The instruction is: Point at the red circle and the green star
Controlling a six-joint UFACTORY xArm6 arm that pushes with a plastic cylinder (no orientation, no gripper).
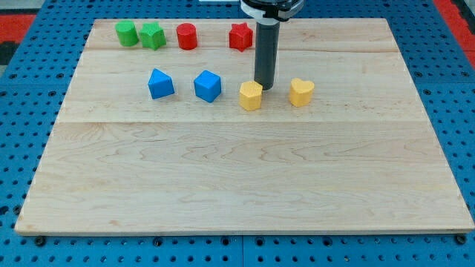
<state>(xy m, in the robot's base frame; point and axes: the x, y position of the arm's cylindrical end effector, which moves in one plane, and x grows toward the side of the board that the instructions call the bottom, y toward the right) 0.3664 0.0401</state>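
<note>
The arm's dark rod comes down from the view's top, and its tip [265, 87] rests on the wooden desk [237, 170] just above and to the right of the yellow hexagon-like block [251, 96], very near it and possibly touching, with the yellow heart [301, 92] a little further to the view's right. There are no fingers on this rig, so nothing can be spread or pinched; the rod alone does the work. The task's things lie along the top edge: the red circle [186, 36] sits left of the rod, and the green star [153, 35] is just beyond it to the left, almost touching the green circle [127, 33]. The red star [240, 36] stands close beside the rod's shaft, and two blue blocks, a blue triangle-shaped one [160, 84] and a blue cube [208, 86], lie in the middle row. Judging by this layout, the pointing step has not been reached: the tip is well apart from both targets. The next move likely calls for travelling up and left, passing between the red star and the blue cube without nudging either, to settle near the gap between red circle and green star.
</note>
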